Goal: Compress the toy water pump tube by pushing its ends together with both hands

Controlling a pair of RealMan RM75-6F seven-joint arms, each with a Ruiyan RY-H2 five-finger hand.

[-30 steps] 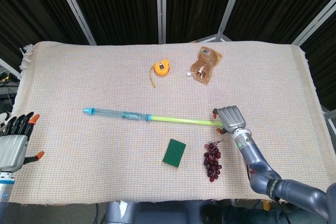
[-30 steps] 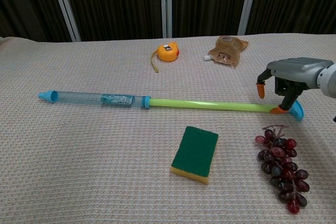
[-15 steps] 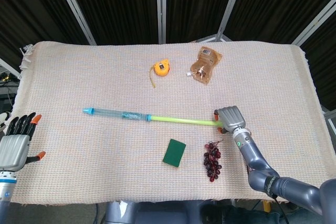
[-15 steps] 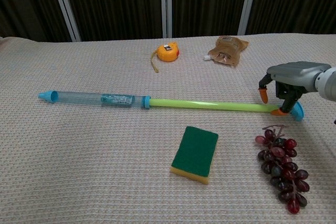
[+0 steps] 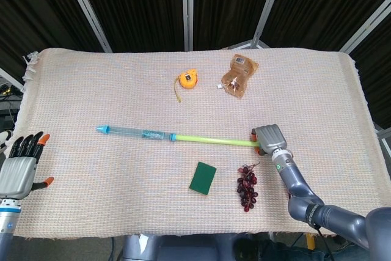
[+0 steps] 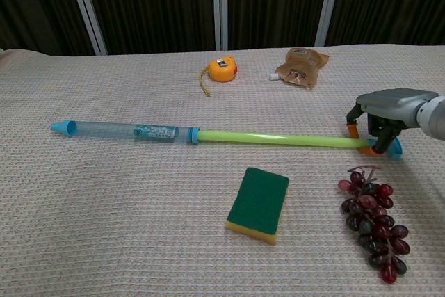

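The toy water pump tube point(image 5: 137, 132) lies fully extended across the middle of the cloth. Its clear barrel point(image 6: 132, 130) with a blue tip points left, and its green rod point(image 6: 278, 138) runs right to a blue end cap point(image 6: 396, 148). My right hand point(image 5: 269, 137) is low over that right end; in the chest view the right hand point(image 6: 389, 106) has orange fingertips point(image 6: 353, 129) down on both sides of the rod beside the cap, gripping it. My left hand point(image 5: 18, 166) hovers off the table's near left corner, far from the barrel tip, with fingers spread and holding nothing.
A green sponge point(image 6: 259, 203) and a bunch of dark grapes point(image 6: 372, 217) lie just in front of the rod. An orange tape measure point(image 6: 222, 69) and a brown pouch point(image 6: 300, 57) sit behind it. The woven cloth point(image 5: 73, 90) covers the table.
My right hand has sunk lower onto the rod's right end and shifted a little to the right. The left hand has drifted slightly. The tube has barely moved.
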